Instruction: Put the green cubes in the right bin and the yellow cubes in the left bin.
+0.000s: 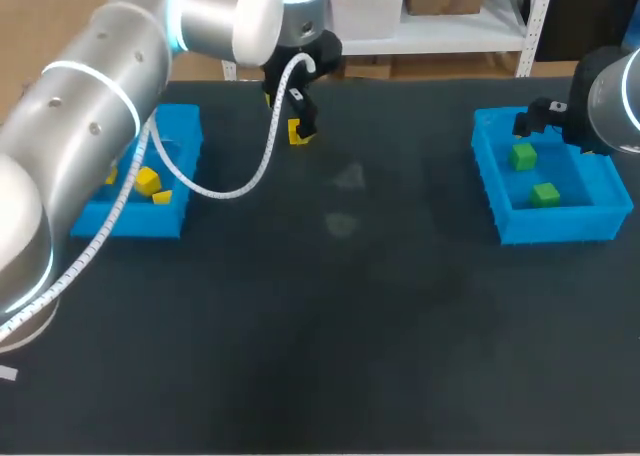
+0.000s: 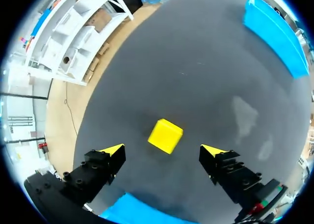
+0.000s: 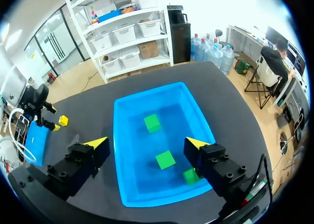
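Near the far edge of the tabletop [image 1: 400, 326], left of centre, left tool [image 2: 162, 149] hung wide open over a lone yellow cube [image 2: 165, 135], fingers clear of it. Right tool [image 3: 147, 143] was open and empty above the right bin [image 3: 126, 113], with three green cubes [image 3: 165, 159] inside. Left bin [image 1: 182, 126] held other yellow ones.

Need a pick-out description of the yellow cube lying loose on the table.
On the black table, look near the far edge, right of the left bin. The yellow cube sits there below the open left claw, the only cube outside a bin.
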You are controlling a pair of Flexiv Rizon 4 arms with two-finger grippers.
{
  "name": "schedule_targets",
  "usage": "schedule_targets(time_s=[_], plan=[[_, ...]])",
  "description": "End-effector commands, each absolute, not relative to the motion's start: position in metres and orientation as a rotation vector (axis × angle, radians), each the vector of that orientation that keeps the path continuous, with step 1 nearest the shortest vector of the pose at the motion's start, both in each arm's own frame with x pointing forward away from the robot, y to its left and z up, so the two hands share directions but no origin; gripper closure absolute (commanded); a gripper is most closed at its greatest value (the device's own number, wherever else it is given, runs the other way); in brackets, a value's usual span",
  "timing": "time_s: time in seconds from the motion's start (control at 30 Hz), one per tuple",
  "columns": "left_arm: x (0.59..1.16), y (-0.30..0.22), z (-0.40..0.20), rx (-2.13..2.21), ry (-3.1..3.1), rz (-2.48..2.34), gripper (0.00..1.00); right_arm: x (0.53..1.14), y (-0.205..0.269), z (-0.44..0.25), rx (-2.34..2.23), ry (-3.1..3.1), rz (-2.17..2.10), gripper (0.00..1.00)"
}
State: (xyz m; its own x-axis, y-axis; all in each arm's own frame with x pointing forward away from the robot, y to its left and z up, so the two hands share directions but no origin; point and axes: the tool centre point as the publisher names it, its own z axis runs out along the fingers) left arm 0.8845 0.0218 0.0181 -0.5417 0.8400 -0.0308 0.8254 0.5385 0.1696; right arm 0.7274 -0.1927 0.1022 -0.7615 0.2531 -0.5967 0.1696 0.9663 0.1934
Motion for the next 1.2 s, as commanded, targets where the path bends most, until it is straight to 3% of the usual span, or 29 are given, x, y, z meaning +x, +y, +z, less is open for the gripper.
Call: schedule_targets(time_s=[0.03, 0.47, 0.5, 0.53, 0.6, 0.63, 0.67, 0.97, 1.2], plan=[[0.907, 0.017, 0.008, 1.542, 2.944, 0.224, 0.0, 0.725, -0.193, 0.101, 0.297, 2.444, 0.169, 0.0], [0.916, 0.001, -0.008, 1.677, 2.927, 0.244, 0.0, 0.725, -0.193, 0.101, 0.297, 2.444, 0.169, 0.0], [0.917, 0.0, -0.009, 1.689, 2.929, 0.249, 0.17, 0.725, -0.193, 0.101, 0.297, 2.444, 0.169, 0.0], [0.917, 0.0, -0.01, 1.702, 2.93, 0.257, 0.53, 0.725, -0.193, 0.101, 0.297, 2.444, 0.169, 0.0], [0.917, -0.001, -0.01, 1.733, 2.924, 0.276, 0.74, 0.725, -0.193, 0.101, 0.297, 2.444, 0.169, 0.0], [0.917, -0.001, -0.011, 1.747, 2.926, 0.283, 0.95, 0.725, -0.193, 0.101, 0.297, 2.444, 0.169, 0.0], [0.916, -0.001, -0.012, 1.77, 2.92, 0.299, 1.0, 0.725, -0.193, 0.101, 0.297, 2.444, 0.169, 0.0], [0.899, -0.003, -0.019, 2.036, 2.842, 0.416, 1.0, 0.725, -0.193, 0.101, 0.297, 2.444, 0.169, 0.0], [0.917, 0.01, 0.043, 1.838, 2.702, 0.473, 1.0, 0.725, -0.193, 0.101, 0.297, 2.444, 0.169, 0.0]])
